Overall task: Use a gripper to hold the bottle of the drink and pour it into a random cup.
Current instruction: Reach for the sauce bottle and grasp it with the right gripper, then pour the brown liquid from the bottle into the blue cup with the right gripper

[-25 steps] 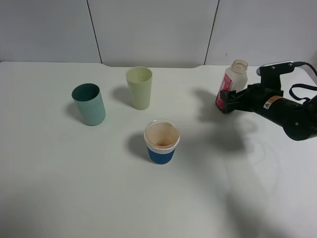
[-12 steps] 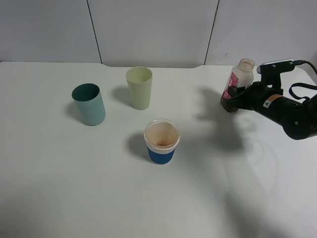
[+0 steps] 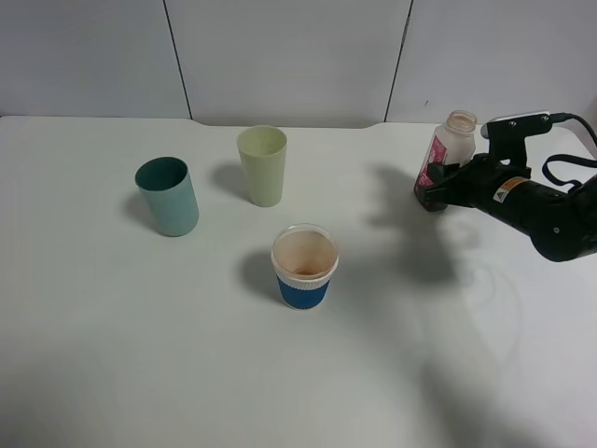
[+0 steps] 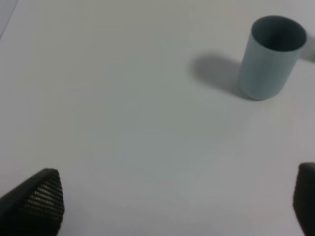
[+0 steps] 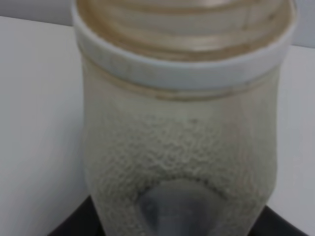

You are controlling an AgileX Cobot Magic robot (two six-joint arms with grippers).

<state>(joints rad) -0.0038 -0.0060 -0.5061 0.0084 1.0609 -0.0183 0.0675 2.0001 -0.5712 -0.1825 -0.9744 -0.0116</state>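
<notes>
The bottle [image 3: 449, 140], whitish with a pink label and an open neck, stands almost upright at the right of the table. My right gripper [image 3: 435, 193] is shut on its lower part, with the arm reaching in from the right. In the right wrist view the bottle [image 5: 182, 142] fills the picture, its wall frosted, and no stream of drink shows. The white cup with the blue sleeve [image 3: 304, 267] stands mid-table, well left of the bottle, with a brownish stain inside. My left gripper [image 4: 170, 206] is open and empty above bare table; it is out of the exterior high view.
A teal cup [image 3: 168, 196] stands at the left and shows in the left wrist view [image 4: 270, 56]. A pale green cup [image 3: 263, 165] stands behind the blue-sleeved cup. The white table [image 3: 140, 355] meets a grey wall at the back.
My right gripper has carried the bottle a little to the right and stood it more upright. In the last half second it has hardly moved. The cups have not moved.
</notes>
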